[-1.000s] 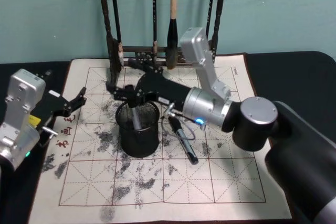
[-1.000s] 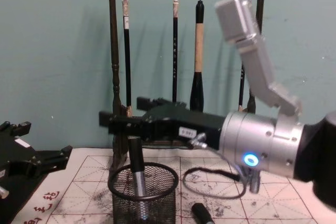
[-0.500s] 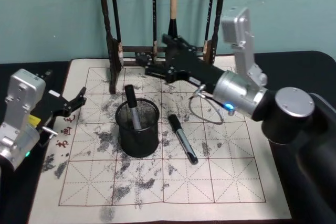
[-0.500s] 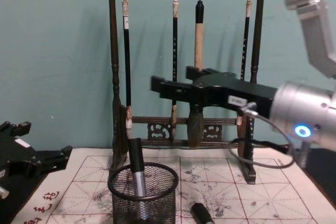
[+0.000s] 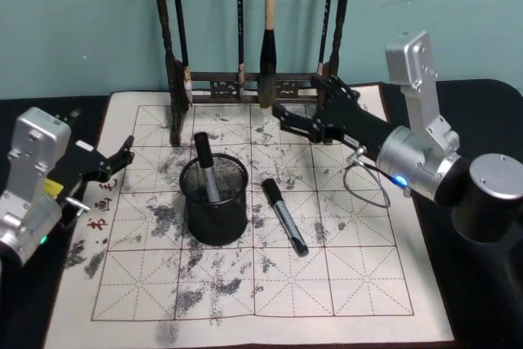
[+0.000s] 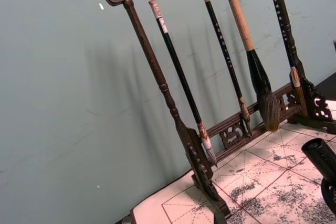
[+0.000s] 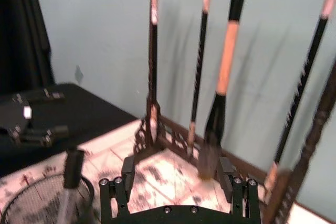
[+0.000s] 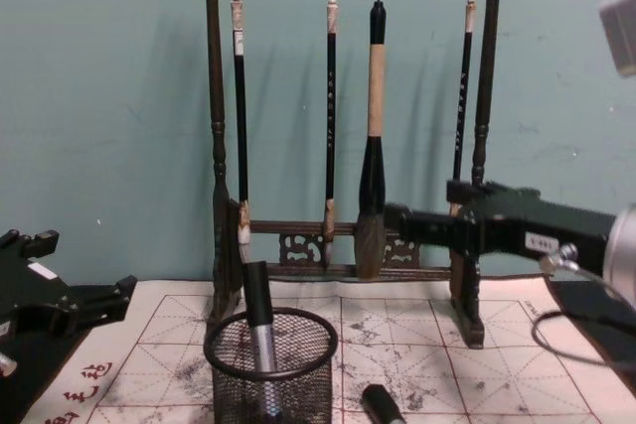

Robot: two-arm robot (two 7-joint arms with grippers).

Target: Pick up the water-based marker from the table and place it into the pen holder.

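Jaws apart on left gripper (image 5: 118, 161) and right gripper (image 5: 306, 108); grey-barrelled marker (image 5: 204, 165) leans inside the round black wire-mesh pen holder (image 5: 216, 218).
Head view: right gripper over the far ink-stained mat (image 5: 327, 284), left gripper at its left edge, second black marker (image 5: 283, 216) flat just right of the holder. Chest view adds the dark wooden brush rack (image 8: 215, 146) with its carved top bar; right wrist view, blocky fingers (image 7: 126, 174).

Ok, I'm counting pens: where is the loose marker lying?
In the head view the loose marker lies flat on the mat, just right of the pen holder, not touching it.
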